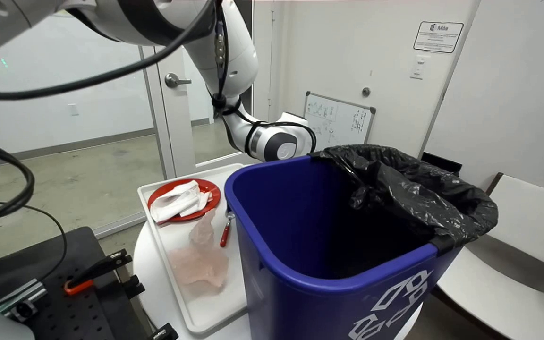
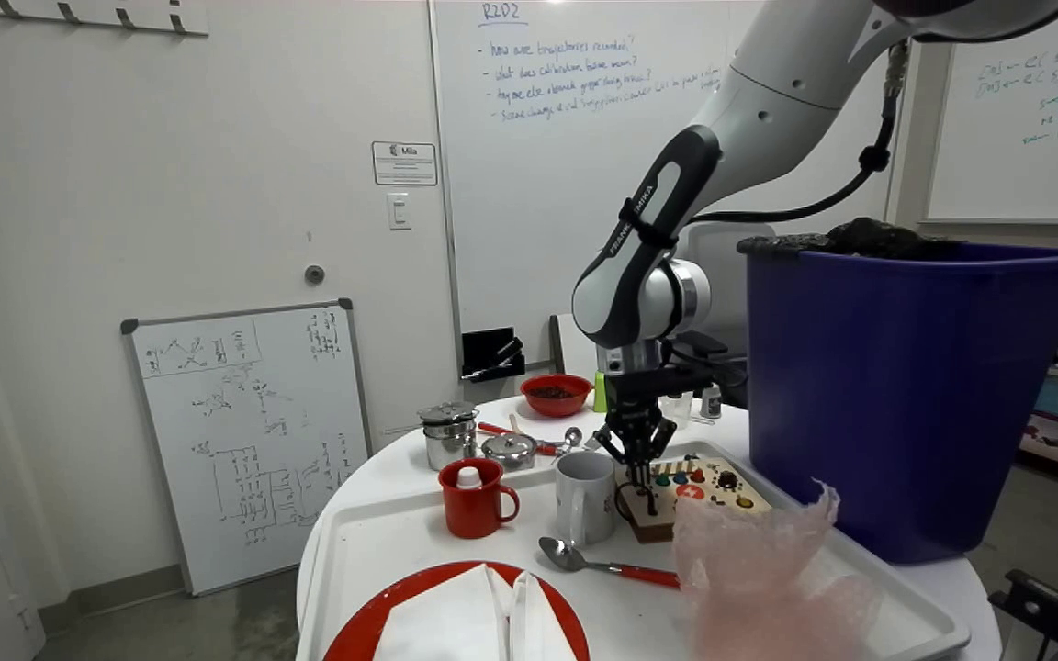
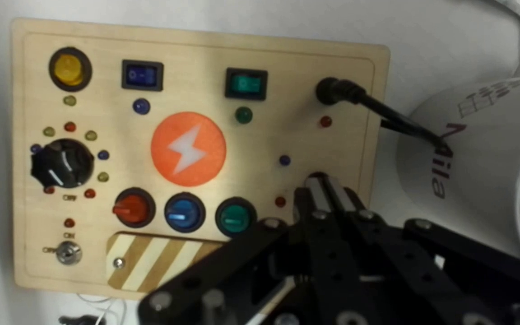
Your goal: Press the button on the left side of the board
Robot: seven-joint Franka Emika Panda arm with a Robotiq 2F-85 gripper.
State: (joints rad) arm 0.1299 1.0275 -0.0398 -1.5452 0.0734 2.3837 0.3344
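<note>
gripper (image 3: 325,182): clenched, nothing seen in it, likely for one blunt poker | probable button (image 3: 318,174): board (image 3: 253,155) end nearest mug (image 3: 481,180), mostly hidden under gripper, contact unclear | board flat on tray (image 2: 400,532), presumably to take downward push

Tan board (image 3: 260,149), orange disc (image 3: 188,149), brown-and-cream striped panel (image 3: 156,262), blue bin (image 2: 896,395)
</note>
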